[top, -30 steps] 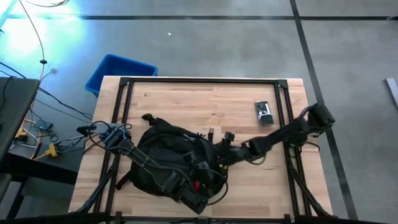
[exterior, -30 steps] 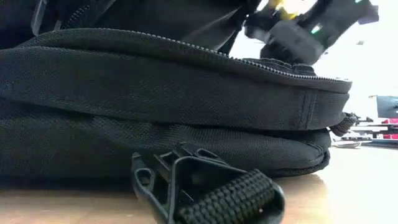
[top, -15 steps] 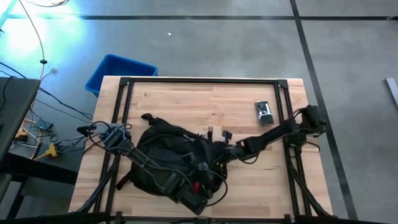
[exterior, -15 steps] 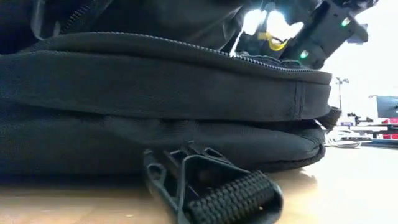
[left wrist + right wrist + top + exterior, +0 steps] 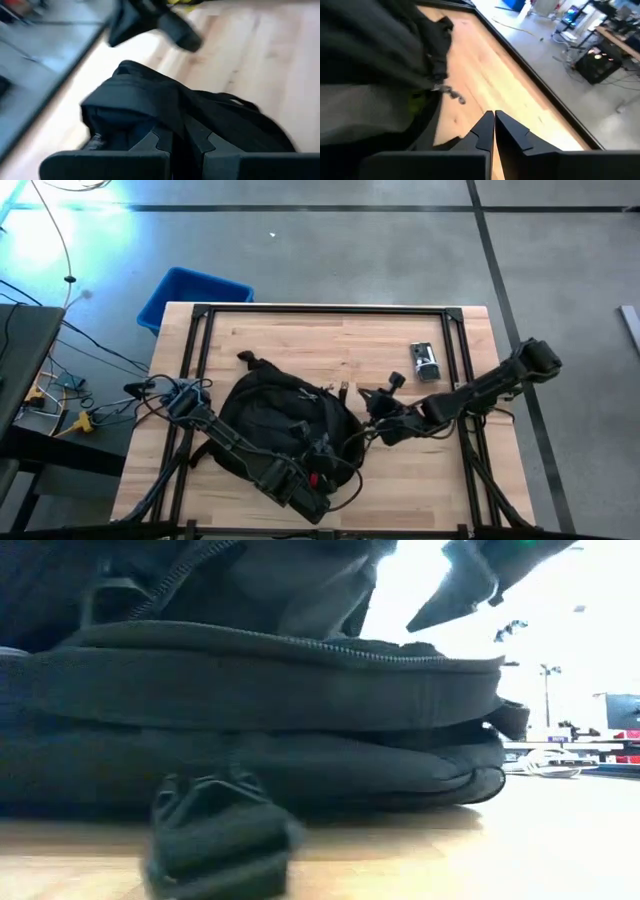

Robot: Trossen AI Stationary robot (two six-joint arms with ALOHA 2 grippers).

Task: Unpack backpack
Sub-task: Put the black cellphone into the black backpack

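Right claw (image 5: 368,412) clenched empty, just beside the backpack (image 5: 280,420), on its right

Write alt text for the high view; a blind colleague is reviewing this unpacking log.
From above: a black backpack lies on a wooden table, the left gripper shut at its near edge and the right gripper shut beside its right side. A small grey device lies near the table's right edge, and a blue bin sits on the floor beyond.

Bright glare washes the floor's upper-left corner from above and blows out the low view's background, while the backpack (image 5: 260,710) looms dark, its foreground strap blurred.
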